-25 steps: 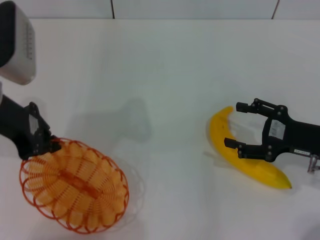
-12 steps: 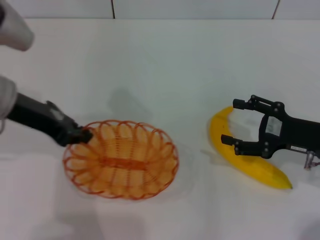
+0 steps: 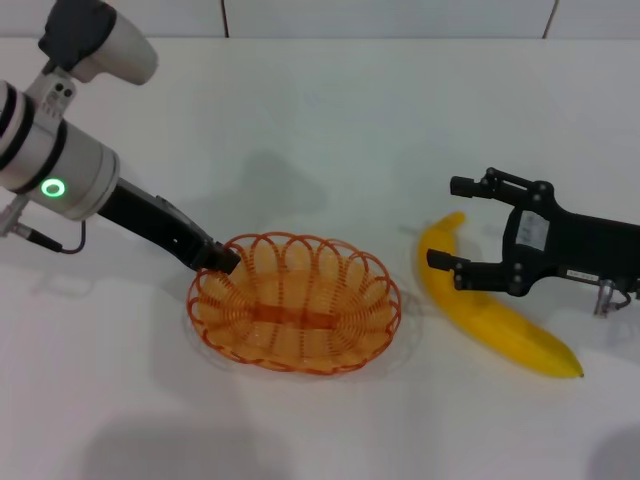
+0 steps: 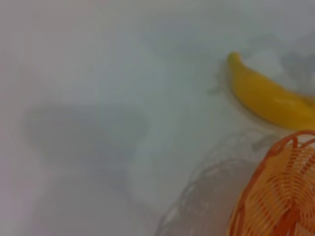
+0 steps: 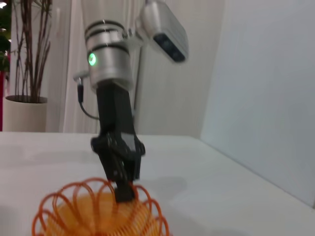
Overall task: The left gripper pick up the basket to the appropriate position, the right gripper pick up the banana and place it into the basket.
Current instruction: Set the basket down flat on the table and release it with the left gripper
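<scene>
The orange wire basket sits level at the table's middle, just left of the banana. My left gripper is shut on the basket's left rim; the arm with its green ring light slants in from the upper left. The right wrist view shows that grip on the basket. The yellow banana lies on the table at the right, and also shows in the left wrist view beyond the basket. My right gripper is open, its fingers straddling the banana's upper end without closing on it.
The white table ends at a tiled wall at the back. A potted plant stands far off to the side in the right wrist view.
My left gripper has carried the basket right, from the front left to the table's middle, and levelled it. My right gripper has shifted slightly left over the banana, still open.
</scene>
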